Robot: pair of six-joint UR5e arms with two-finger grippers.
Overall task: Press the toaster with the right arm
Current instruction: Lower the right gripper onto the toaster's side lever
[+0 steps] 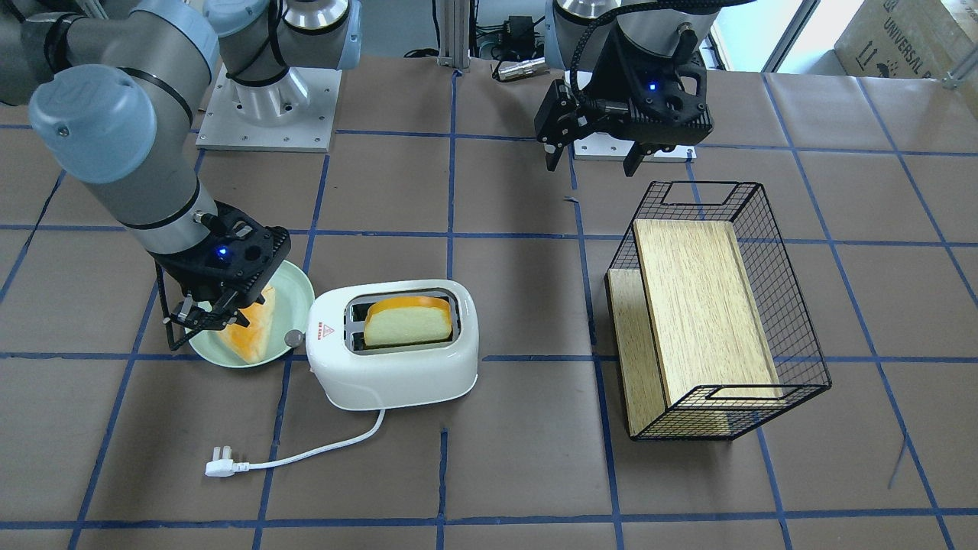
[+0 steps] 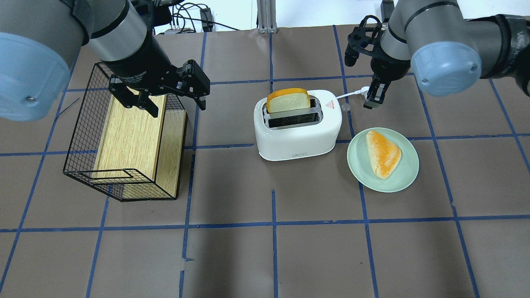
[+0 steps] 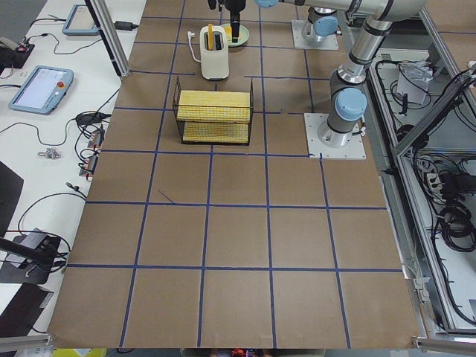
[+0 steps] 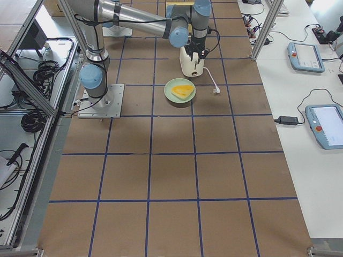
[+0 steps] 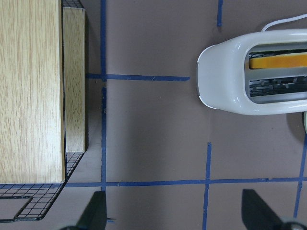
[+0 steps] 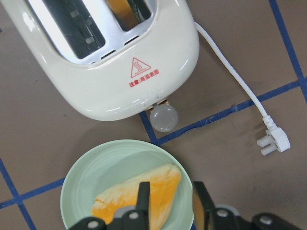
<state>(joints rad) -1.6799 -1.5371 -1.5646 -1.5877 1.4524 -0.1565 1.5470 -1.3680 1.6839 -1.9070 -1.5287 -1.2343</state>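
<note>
The white toaster (image 1: 397,367) stands mid-table with a bread slice (image 1: 406,321) upright in the slot farther from the robot; it also shows in the overhead view (image 2: 298,136). Its grey knob (image 6: 164,118) and red triangle sticker (image 6: 139,67) are at the end nearest my right gripper. My right gripper (image 6: 171,191) hovers beside that knob end, over the green plate (image 2: 410,174). Its fingers are drawn close together and hold nothing, and it does not touch the toaster. My left gripper (image 2: 177,105) is open and empty, above the table beside the wire basket (image 2: 83,136).
A triangular bread piece (image 2: 383,153) lies on the green plate right of the toaster. The white cord ends in a plug (image 1: 220,466) on the operators' side. The black wire basket holds a wooden board (image 1: 703,305) at the robot's left.
</note>
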